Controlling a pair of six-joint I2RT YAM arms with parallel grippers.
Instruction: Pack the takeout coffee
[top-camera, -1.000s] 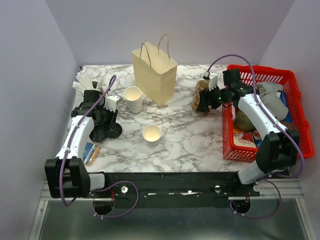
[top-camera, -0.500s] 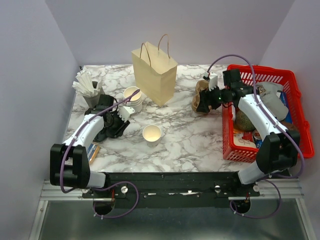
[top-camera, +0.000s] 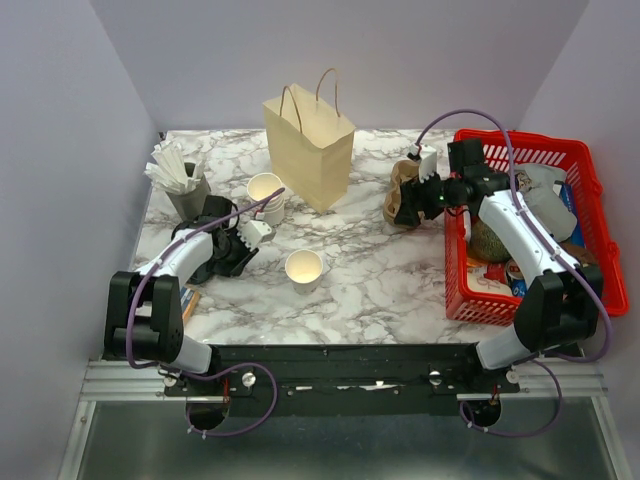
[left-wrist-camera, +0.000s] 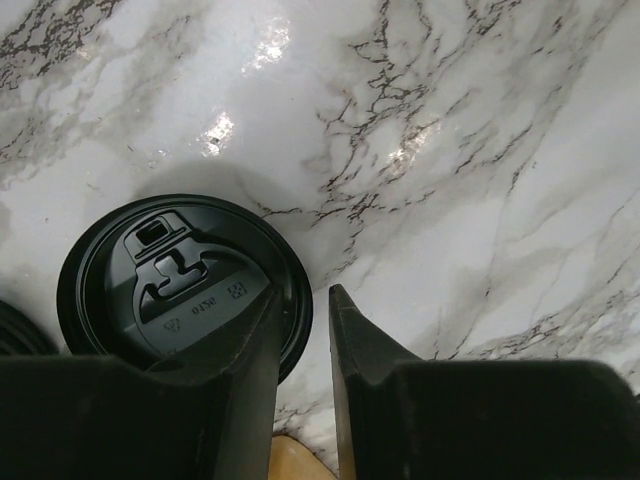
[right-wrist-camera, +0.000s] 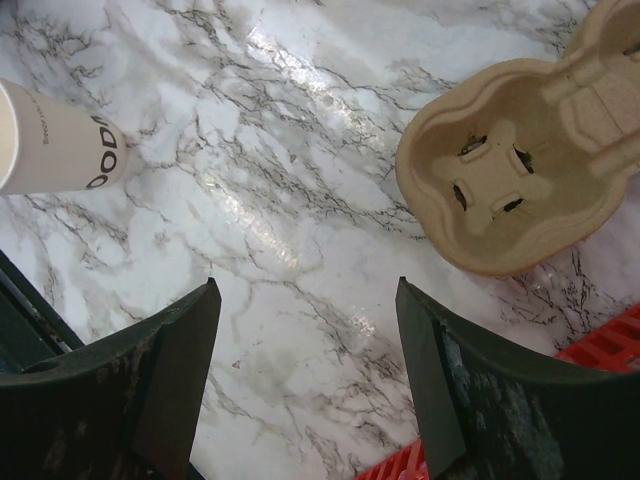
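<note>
No lidded cup shows in any view. A lidless white paper cup (top-camera: 304, 266) stands open at the table's middle and shows at the left edge of the right wrist view (right-wrist-camera: 55, 150). My left gripper (top-camera: 232, 252) is low over the loose black lids (top-camera: 212, 258). In its wrist view the left gripper (left-wrist-camera: 305, 295) is closed to a narrow gap astride the rim of one black lid (left-wrist-camera: 170, 280). My right gripper (top-camera: 408, 207) hangs wide open and empty (right-wrist-camera: 305, 290) over bare marble. The paper bag (top-camera: 312, 150) stands upright at the back.
A stack of lidless cups (top-camera: 265, 195) stands left of the bag. A brown pulp cup carrier (top-camera: 400, 190) (right-wrist-camera: 530, 170) lies beside the red basket (top-camera: 600, 250) of goods. A holder of stirrers (top-camera: 178, 175) is at the back left, and packets (top-camera: 182, 300) lie at the front left.
My left arm has dropped lower and pulled in, and its gripper has turned rightward over the black lids. The right arm has hardly moved.
</note>
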